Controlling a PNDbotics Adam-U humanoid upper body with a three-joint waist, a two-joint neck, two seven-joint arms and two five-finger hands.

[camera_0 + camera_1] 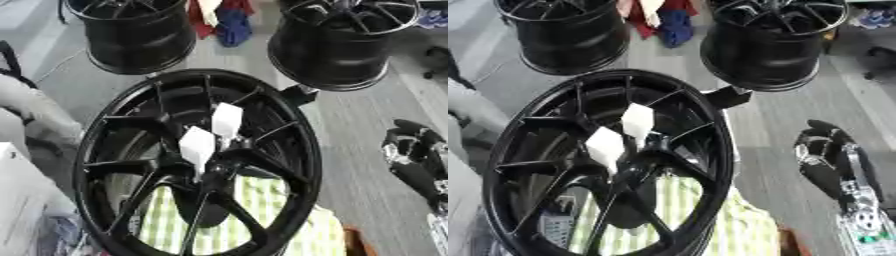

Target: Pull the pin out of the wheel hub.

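Observation:
A large black spoked wheel hub [293, 145] stands tilted in the middle of both views. Two white flat pieces, one upper [227, 120] and one lower [197, 145], stick out near its centre [219, 167] on thin stems. My right hand [826, 147], black with silver parts, hangs at the right edge, well apart from the wheel, its fingers relaxed and holding nothing. My left hand shows in no view.
Two more black wheels stand at the back, left [136, 37] and right [337, 47]. Red and blue cloth [226, 22] lies between them. A green-and-white checked cloth [262, 220] shows behind the spokes. A pale grey bulky shape [31, 112] fills the left edge.

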